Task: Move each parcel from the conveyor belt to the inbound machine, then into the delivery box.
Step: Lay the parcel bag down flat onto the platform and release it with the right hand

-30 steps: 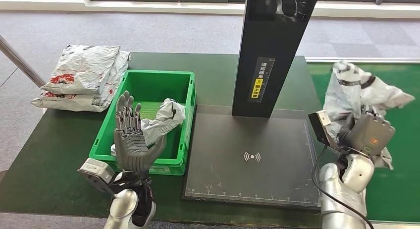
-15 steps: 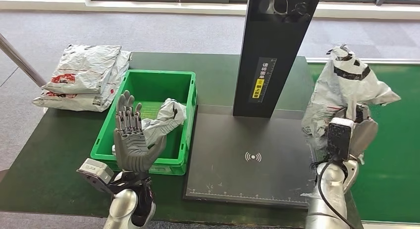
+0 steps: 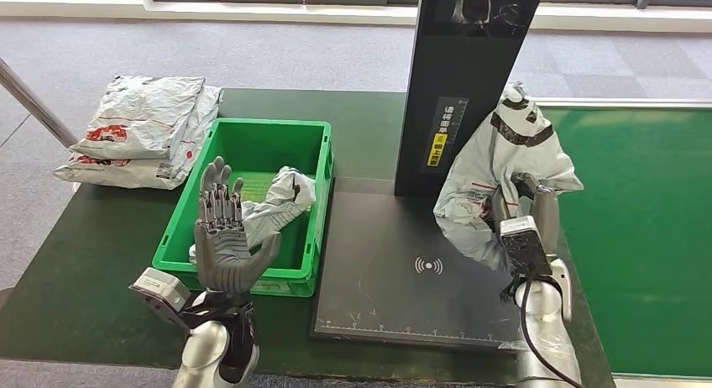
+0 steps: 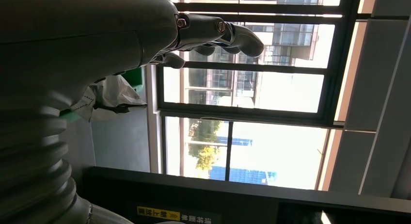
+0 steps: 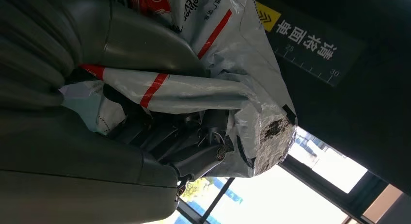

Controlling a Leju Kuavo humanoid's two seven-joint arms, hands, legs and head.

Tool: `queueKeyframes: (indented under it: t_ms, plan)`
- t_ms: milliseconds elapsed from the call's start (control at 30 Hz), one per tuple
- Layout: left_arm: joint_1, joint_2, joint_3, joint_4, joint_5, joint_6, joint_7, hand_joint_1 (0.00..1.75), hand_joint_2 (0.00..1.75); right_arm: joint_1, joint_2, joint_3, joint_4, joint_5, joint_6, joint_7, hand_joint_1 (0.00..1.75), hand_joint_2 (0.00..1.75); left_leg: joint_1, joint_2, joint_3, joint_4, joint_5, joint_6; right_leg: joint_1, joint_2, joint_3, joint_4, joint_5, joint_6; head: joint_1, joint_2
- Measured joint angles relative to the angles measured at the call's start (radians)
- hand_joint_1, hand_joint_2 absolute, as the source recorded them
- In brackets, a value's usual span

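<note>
Beside the black scanner post (image 3: 470, 77), parcel (image 3: 491, 174) in right hand (image 3: 537, 207).

Crumpled grey parcel (image 3: 491, 165) upright over inbound machine (image 3: 403, 279) plate; second parcel (image 3: 277, 199) in green delivery box (image 3: 315, 153).

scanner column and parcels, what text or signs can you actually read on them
Column label: "请将面单", rotated in the right wrist view, above a scale reading "25" and "30".
Yellow patch on the column: "朝上放置".
Scanner plate: a contactless wave symbol, no words.
Held parcel: partial "deliver".
Stacked parcels: red print, unreadable.
</note>
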Motion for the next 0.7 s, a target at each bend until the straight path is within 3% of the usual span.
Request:
queueKeyframes:
  t_ms: [500,700]
  plan:
    - [0.002,-0.004,0.027,0.025,0.000,-0.031,0.000,0.00,1.75,0.037,-0.062,0.170,-0.010,0.043,-0.004,0.000,1.75,1.75,0.000,0.000,0.000,0.000,0.000,0.000,0.000,0.000,0.000,0.000,0.000,0.000,0.000,0.000]
    - [0.002,-0.005,0.036,0.038,0.000,-0.034,0.000,0.00,1.75,0.053,-0.119,0.338,-0.010,0.072,0.025,-0.001,1.75,1.75,0.000,0.000,0.000,0.000,0.000,0.000,0.000,0.001,0.000,0.000,0.000,0.000,0.000,0.000]
